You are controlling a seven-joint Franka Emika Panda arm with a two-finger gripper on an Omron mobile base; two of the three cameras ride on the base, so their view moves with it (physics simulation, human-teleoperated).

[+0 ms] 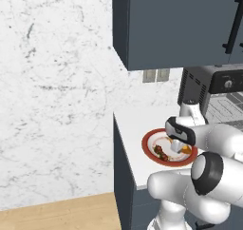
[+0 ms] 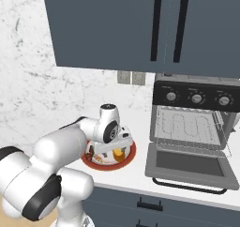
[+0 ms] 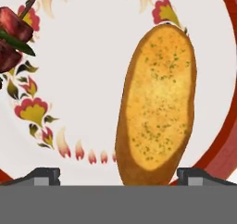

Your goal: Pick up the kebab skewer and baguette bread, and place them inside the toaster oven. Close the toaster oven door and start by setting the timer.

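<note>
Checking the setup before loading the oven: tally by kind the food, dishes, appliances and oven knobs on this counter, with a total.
Food: 2, the kebab skewer and the baguette bread.
Dishes: 1, the red-rimmed plate under both.
Appliances: 1, the toaster oven, its door dropped open.
Oven knobs: 3, across the control strip.
Total: 7.

Bench (image 2: 140, 123): white top over dark cabinet fronts, against a marbled wall. Directly on it: one plate (image 2: 130, 156), red-rimmed, near the front edge; one toaster oven (image 2: 194, 123), at 3 o'clock of the plate and apart from it, door (image 2: 187, 165) dropped flat toward the front edge.
</note>
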